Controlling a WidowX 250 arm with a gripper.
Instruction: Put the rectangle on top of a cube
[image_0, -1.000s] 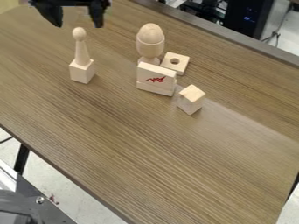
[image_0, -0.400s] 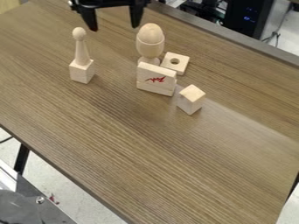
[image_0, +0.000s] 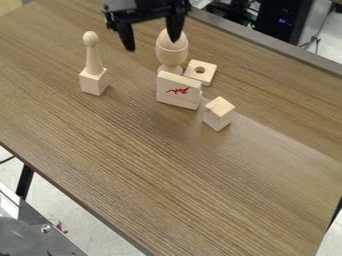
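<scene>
My gripper (image_0: 152, 45) hangs open at the top of the view, its fingers spread and nothing between them, with one finger in front of the egg-shaped piece's top. Below it, the flat wooden rectangle with a red mark (image_0: 179, 87) stands upright, seemingly on a thin wooden piece (image_0: 177, 101) of like width. To the right of that and nearer the camera, the small wooden cube (image_0: 218, 114) sits by itself on the brown table (image_0: 167, 165).
An egg in a wooden cup (image_0: 172, 52) stands right behind the rectangle, and a square piece with a hole (image_0: 201, 71) lies beside it. At the left stands a round-headed cone on a cube (image_0: 93, 67). The table's back edge (image_0: 267, 43) slants across the upper right.
The gripper has moved right and somewhat down the view, from above the round-headed cone to near the egg-shaped piece. The wooden pieces have stayed where they were.
</scene>
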